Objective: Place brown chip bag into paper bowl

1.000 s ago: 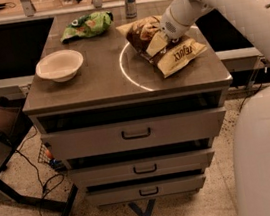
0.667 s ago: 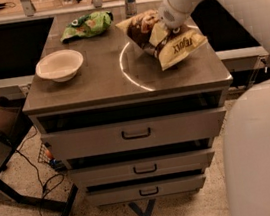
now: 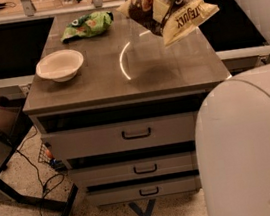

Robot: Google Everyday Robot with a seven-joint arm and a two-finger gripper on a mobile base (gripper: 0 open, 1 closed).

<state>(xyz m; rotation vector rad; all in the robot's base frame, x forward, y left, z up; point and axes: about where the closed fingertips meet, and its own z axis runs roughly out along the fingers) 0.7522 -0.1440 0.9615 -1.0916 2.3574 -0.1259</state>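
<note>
The paper bowl (image 3: 59,65) sits on the drawer cabinet's top (image 3: 169,69), well left of and below the gripper (image 3: 164,3). A green bag (image 3: 87,25) lies nearer, also left. The gripper is clamped on the brown chip bag (image 3: 182,18), which hangs aloft beneath it.

One pincer (image 3: 165,3) hangs over the one table (image 3: 169,69), clamped on the one brown chip bag (image 3: 185,19). There are two bags in all: one green bag (image 3: 87,25) lies left of the pincer. One paper bowl (image 3: 60,65) sits farther left and nearer. Three drawers (image 3: 136,134) are below.
</note>
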